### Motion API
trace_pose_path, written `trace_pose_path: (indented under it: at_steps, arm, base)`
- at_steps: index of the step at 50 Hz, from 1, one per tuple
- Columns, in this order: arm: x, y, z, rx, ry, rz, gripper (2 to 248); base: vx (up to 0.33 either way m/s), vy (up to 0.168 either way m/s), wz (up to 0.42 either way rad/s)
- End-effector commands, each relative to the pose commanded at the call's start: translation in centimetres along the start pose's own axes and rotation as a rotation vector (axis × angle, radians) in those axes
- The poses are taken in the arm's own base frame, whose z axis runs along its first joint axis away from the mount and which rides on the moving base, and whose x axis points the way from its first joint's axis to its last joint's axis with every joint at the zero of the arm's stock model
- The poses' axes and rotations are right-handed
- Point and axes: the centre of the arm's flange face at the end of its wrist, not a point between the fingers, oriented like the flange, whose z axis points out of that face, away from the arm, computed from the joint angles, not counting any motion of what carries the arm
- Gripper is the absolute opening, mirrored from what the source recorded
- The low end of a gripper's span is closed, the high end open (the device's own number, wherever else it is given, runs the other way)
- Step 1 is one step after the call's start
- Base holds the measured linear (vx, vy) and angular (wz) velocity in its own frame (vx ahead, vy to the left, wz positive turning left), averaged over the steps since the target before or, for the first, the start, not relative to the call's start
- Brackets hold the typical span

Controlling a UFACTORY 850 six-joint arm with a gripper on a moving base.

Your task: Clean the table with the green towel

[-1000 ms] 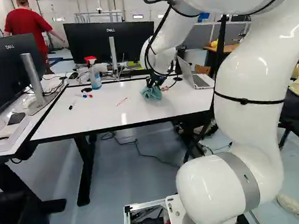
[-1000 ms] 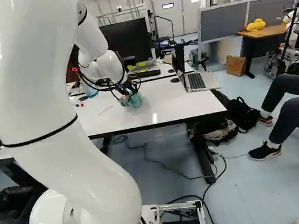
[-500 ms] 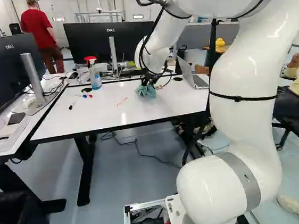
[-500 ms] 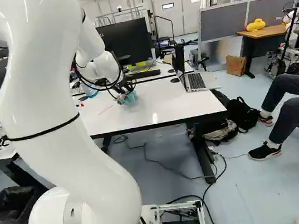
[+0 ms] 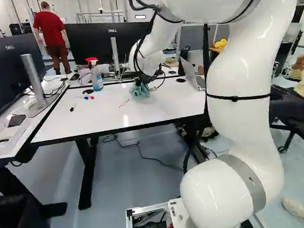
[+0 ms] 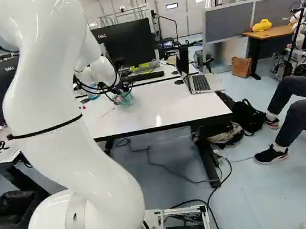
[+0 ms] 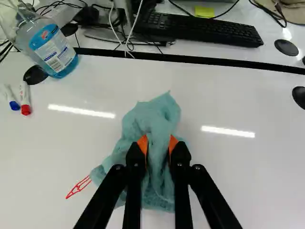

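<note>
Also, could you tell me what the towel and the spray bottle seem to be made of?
The towel looks like soft matte cloth, perhaps microfibre, given its loose folds. The spray bottle appears to be smooth clear plastic, since blue liquid shows through.

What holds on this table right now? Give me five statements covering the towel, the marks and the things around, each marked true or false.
1. The jaws are shut on the green towel. True.
2. No red marks are left. False: red marks show on the table, beside the towel.
3. The spray bottle stands upright. True.
4. The laptop is closed. False: the laptop is open.
5. The red-capped marker lies next to the blue-capped marker. True.
</note>
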Motion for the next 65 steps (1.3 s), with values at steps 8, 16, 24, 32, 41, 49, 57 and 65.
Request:
trace_pose_path:
  at_steps: [8,16,24,32,41,49,57,65]
  arm:
    - [-0.2,-1.4,0.7,0.017,0.033,-0.016,65]
    - [-0.7,-2.7,1.1,0.033,0.061,-0.031,65]
    - [-1.7,-3.4,1.0,0.044,0.072,-0.04,65]
    - [-2.8,-3.9,0.8,0.05,0.082,-0.046,65]
    - [-3.2,-4.0,1.7,0.052,0.096,-0.046,65]
    - [-3.6,-4.0,2.5,0.052,0.091,-0.046,65]
    - [-4.1,-4.0,3.4,0.051,0.075,-0.047,65]
    - [-4.2,-4.0,3.5,0.051,0.073,-0.047,65]
  base:
    - [0.0,0.0,0.0]
    - [0.0,0.0,0.0]
    - [0.0,0.0,0.0]
    - [0.0,0.0,0.0]
    - [0.0,0.0,0.0]
    - [0.0,0.0,0.0]
    - [0.0,0.0,0.0]
    - [0.0,0.0,0.0]
